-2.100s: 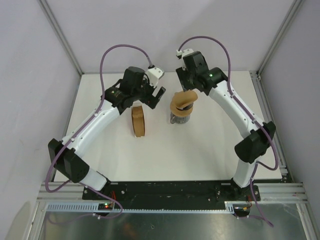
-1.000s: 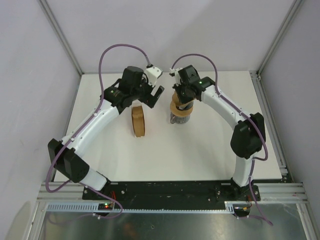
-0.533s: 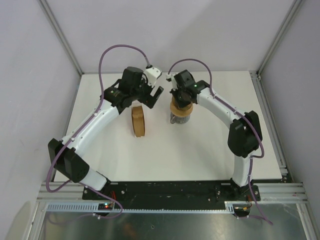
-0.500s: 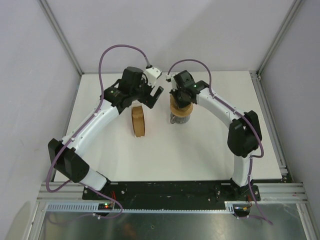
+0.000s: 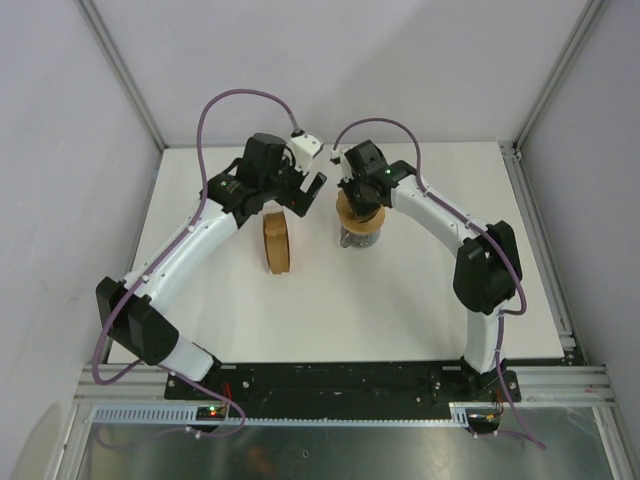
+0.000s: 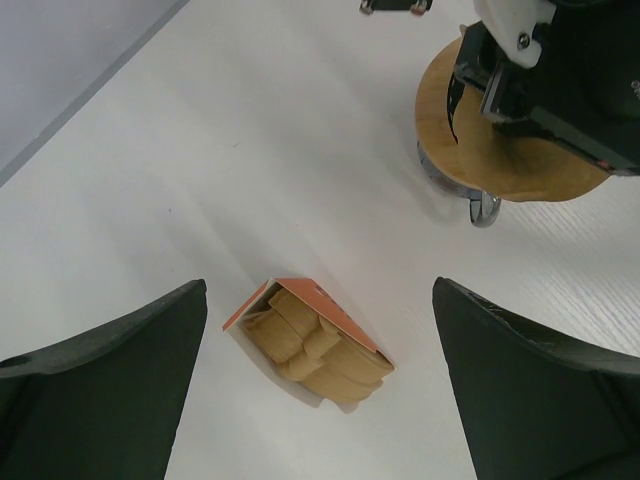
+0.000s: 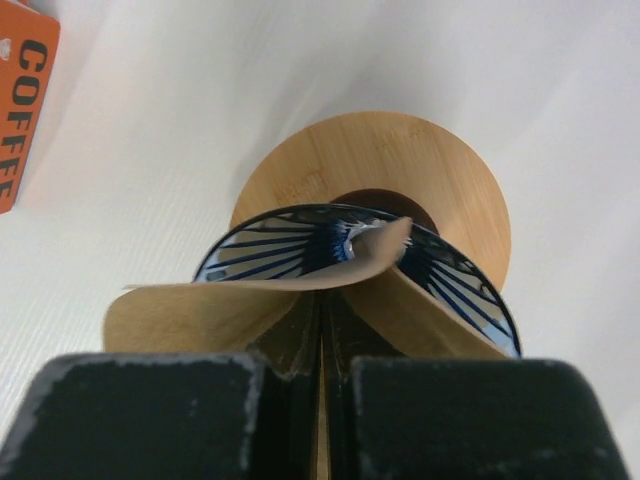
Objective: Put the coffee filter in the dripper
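My right gripper (image 7: 322, 330) is shut on the coffee filter (image 7: 190, 312), a thin brown paper sheet that spreads to both sides of the closed fingers. Its pointed tip reaches into the dripper (image 7: 262, 248), a blue ribbed cone sitting in a tan wooden collar (image 7: 400, 150). In the top view the right gripper (image 5: 357, 198) hangs directly over the dripper (image 5: 348, 212). My left gripper (image 5: 312, 190) stands open a little to the left, with nothing between its fingers (image 6: 110, 370).
An upright stack of brown filters (image 6: 315, 345) in an orange-sided box (image 5: 278, 242) stands left of the dripper, below the left gripper. A clear glass jug (image 5: 360, 238) carries the collar. White walls and a frame post (image 5: 120, 70) bound the table's (image 5: 420, 300) far side.
The right arm has swung left and come down over the dripper, its gripper closing; the filter already sat in the cone. The left arm has stayed where it was, open.
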